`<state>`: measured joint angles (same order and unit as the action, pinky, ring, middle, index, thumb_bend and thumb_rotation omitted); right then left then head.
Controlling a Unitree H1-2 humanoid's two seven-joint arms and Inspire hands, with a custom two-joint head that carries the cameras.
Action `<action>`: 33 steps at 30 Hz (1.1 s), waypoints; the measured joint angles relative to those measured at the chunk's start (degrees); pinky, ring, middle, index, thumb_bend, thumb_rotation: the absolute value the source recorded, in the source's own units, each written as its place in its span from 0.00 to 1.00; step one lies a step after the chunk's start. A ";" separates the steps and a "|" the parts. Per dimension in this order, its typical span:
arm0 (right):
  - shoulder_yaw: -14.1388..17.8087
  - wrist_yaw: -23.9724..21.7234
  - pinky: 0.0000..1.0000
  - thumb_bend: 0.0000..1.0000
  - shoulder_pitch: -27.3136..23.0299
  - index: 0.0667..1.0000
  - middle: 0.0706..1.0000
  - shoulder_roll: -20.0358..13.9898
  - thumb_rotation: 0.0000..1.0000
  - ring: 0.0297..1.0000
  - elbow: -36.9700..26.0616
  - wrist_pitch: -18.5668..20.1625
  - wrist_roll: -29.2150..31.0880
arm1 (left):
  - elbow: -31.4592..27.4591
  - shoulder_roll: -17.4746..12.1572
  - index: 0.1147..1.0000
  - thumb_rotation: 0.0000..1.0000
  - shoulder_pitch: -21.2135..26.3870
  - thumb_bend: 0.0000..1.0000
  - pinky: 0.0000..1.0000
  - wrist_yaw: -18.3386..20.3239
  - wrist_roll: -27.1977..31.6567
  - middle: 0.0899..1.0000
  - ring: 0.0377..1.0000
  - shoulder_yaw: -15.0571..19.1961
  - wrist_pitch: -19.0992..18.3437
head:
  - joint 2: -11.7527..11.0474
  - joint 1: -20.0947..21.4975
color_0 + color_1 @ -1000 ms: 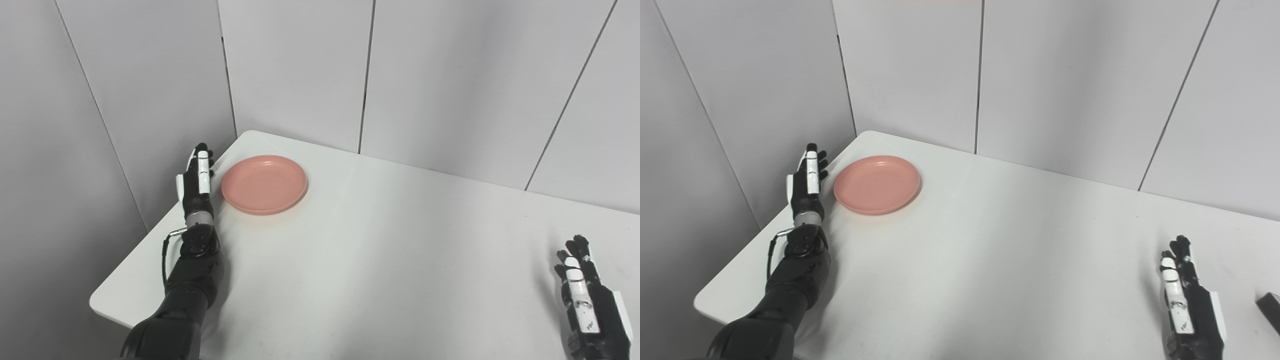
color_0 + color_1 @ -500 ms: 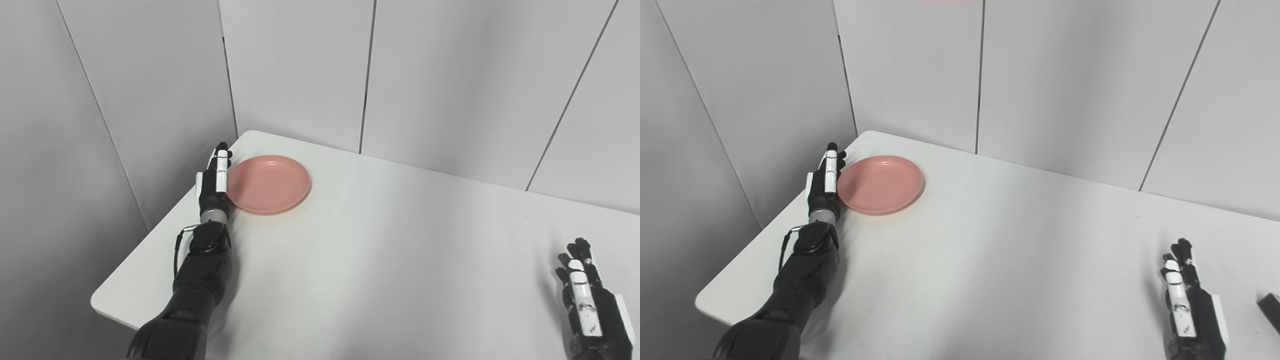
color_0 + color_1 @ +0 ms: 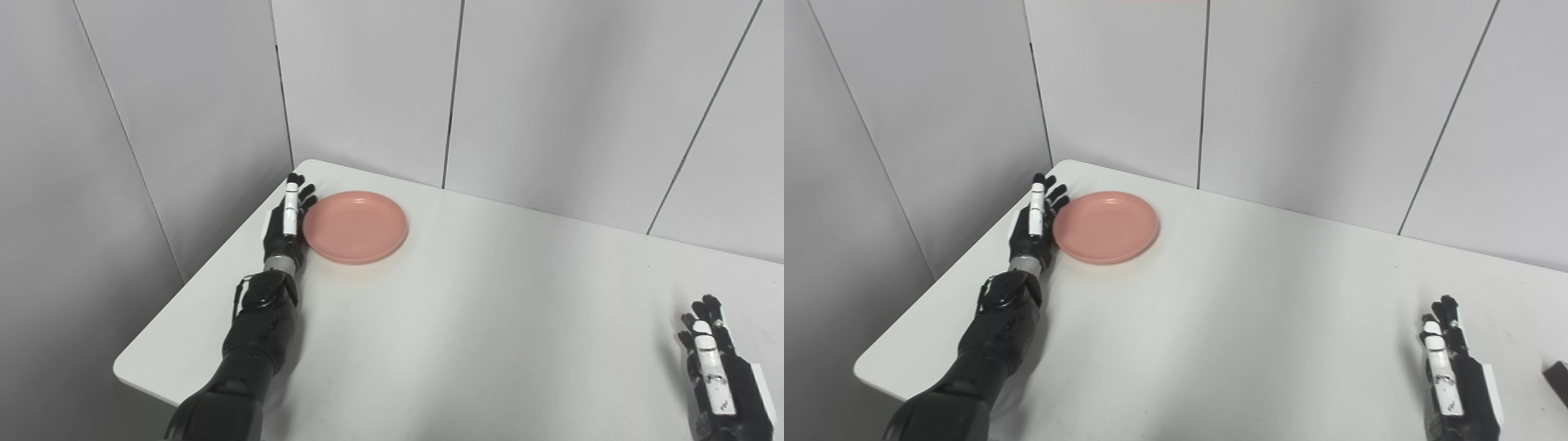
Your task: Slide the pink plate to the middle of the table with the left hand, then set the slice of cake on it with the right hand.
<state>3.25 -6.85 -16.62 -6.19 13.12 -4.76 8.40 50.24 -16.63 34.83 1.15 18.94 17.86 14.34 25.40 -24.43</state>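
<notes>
**Plate push under way, cake step untouched**

Left robot hand (image 3: 286, 225) flat and edge-on, fingers straight and spread, holding nothing, pressed against the near-left rim of the round, shallow pink plastic plate (image 3: 356, 226). Plate immediately right of that hand, near the far left corner of the white worktop (image 3: 478, 318), well short of the middle. Judged as the early part of the slide: contact made, most of the travel toward the centre left to do.

Right robot hand (image 3: 1448, 373) resting low, well apart from the plate, fingers extended and slightly parted, gripping nothing. Waiting, by the look of it.

Second step not begun: nothing on the plate.

Hard to make out: a small dark object (image 3: 1558, 375), just right of the right robot hand, cut off by the frame edge in the right eye view and absent from the left eye view. Possibly the slice of cake, but too little showing to say. Lower part of the right robot hand cropped by the bottom edge. Thumb of the left robot hand in plain view along the top of the hand.
</notes>
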 measured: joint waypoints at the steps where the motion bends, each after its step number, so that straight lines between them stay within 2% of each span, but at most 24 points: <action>1: 0.00 0.12 1.00 0.43 -0.02 0.99 0.98 0.07 0.79 0.96 -0.01 0.00 -0.07 | -0.01 0.34 0.82 1.00 0.14 0.78 0.86 0.50 0.11 0.83 0.85 -0.11 -0.09 | 0.09 0.17; 8: -0.12 0.39 1.00 0.43 0.01 0.98 0.97 0.17 0.77 0.96 -0.13 0.08 -0.86 | -1.67 1.52 0.78 1.00 0.32 0.78 0.81 4.08 1.69 0.79 0.81 -0.31 -2.70 | 0.26 0.44; 19: -0.35 0.90 0.99 0.39 0.01 0.97 0.97 0.58 0.77 0.95 -0.22 0.11 -1.12 | -3.98 3.35 0.79 1.00 0.20 0.77 0.80 6.24 1.18 0.80 0.82 -2.99 -5.23 | 0.53 1.23; 26: -0.42 1.08 1.00 0.39 0.02 0.97 0.97 0.73 0.75 0.96 -0.31 0.11 -1.46 | -6.35 6.11 0.83 1.00 -0.10 0.77 0.82 7.18 1.21 0.84 0.85 -3.89 -6.70 | 0.62 1.23; 31: -0.45 1.06 1.00 0.43 0.04 0.97 0.97 0.92 0.74 0.95 -0.42 0.13 -1.13 | -8.10 8.26 0.89 1.00 -0.33 0.76 0.92 7.16 0.94 0.90 0.91 -5.12 -7.91 | 0.70 1.49; 33: -0.50 1.05 1.00 0.43 0.04 0.97 0.97 0.93 0.74 0.95 -0.42 0.21 -1.13 | -8.55 8.74 0.89 1.00 -0.37 0.77 0.92 7.20 0.79 0.90 0.92 -5.84 -8.25 | 0.79 1.58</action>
<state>2.76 -5.80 -16.58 -5.26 12.69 -4.55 7.27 41.69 -7.89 34.46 8.35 19.73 12.02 6.09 26.19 -22.85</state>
